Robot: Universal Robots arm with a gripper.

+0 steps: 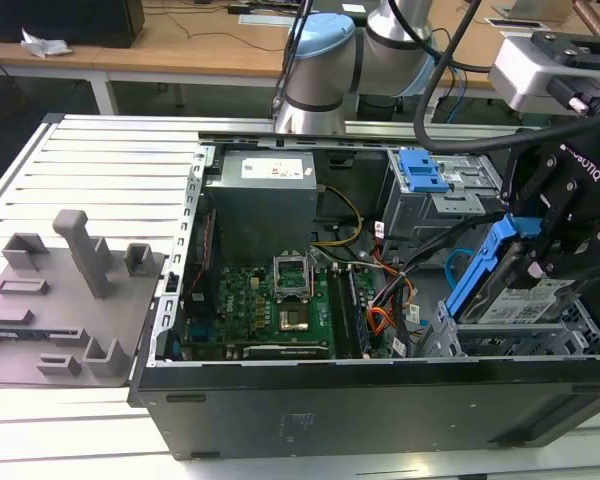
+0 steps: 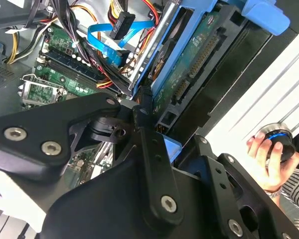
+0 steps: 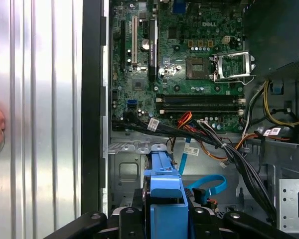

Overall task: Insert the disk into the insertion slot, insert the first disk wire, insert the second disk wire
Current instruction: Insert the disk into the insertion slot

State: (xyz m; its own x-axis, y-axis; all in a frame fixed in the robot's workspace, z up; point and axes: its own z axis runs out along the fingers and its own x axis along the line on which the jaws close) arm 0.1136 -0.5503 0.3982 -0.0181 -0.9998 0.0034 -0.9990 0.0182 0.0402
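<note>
Currently you are looking at the gripper (image 1: 536, 258) pinching the disk (image 1: 520, 298), its fingers pressed against the blue carrier frame (image 3: 164, 199) from both sides. The disk is hanging tilted, with its lower end at the mouth of the insertion slot (image 1: 500, 342), the silver perforated cage at the exterior view's right inside the open computer case (image 1: 380, 405). It is not yet lying seated.

Hazards, as judged: while the disk is tilting like this, a carrier corner could be catching on the cage rim, jamming the drive or twisting it in the fingers. The blue flat cable (image 3: 209, 185) and the black wire bundle (image 3: 241, 162) are lying just beside the bay and could be getting trapped under the drive. A person's hand (image 2: 266, 159) is gripping a round knob (image 2: 276, 137) near the case.

Writing: the disk is carrying a white barcode label, the power supply (image 1: 260, 215) a white sticker (image 1: 277, 168), and the cables small white tags (image 3: 153, 124); no print is being transcribed.
</note>
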